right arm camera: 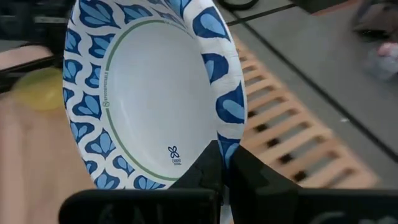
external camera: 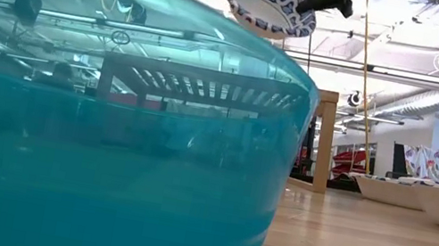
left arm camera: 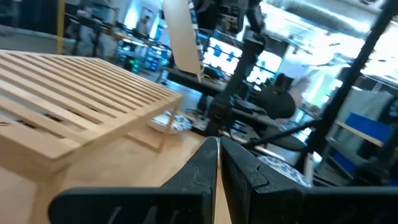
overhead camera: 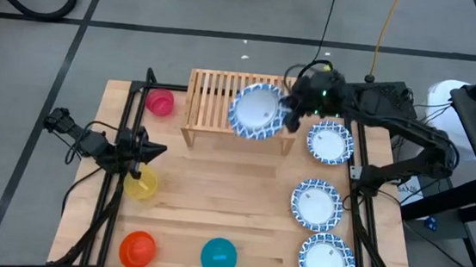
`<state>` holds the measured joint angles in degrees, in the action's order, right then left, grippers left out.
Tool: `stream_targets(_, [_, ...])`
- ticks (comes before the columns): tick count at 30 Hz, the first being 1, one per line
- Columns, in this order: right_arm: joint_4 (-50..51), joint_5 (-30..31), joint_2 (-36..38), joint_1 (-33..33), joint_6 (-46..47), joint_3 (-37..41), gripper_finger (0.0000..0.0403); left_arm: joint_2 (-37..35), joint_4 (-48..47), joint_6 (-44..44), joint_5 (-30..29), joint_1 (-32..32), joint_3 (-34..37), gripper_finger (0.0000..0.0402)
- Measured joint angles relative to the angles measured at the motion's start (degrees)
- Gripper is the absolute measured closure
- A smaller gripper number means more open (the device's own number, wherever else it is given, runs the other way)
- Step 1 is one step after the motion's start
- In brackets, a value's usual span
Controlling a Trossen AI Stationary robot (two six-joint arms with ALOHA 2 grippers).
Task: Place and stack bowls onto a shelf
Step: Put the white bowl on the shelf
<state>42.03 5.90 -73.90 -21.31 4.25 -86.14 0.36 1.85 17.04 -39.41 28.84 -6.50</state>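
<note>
your right gripper (right arm camera: 225, 163) is clenched on the rim of a blue-patterned bowl (overhead camera: 255, 111), holding it in the air over the right end of the shelf (overhead camera: 215, 97); it looks like a light, thin paper bowl that will flex, so the rim pinch is the place to hold it, but expect it to tilt. the left gripper (left arm camera: 218, 163) waits near the yellow bowl (overhead camera: 140, 183), fingers all but together on nothing. the teal bowl (external camera: 111, 122) fills most of the low view, hiding part of the table behind.

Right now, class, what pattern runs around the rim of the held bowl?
Blue leaf shapes on white around the bowl rim, clearest in the right wrist view.
</note>
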Motion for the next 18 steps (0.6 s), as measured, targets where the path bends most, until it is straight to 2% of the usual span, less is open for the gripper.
stream_targets(11, [2.8, -10.9, -3.6, -14.7, -3.9, -3.4, 0.0403, 0.0, 0.0, -0.2, -3.1, 0.0, 0.0, 0.0378])
stream_targets(18, [10.0, -15.1, -8.0, -18.6, -4.9, -3.4, 0.0403, 0.0, 0.0, -0.3, -5.3, 0.0, 0.0, 0.0378])
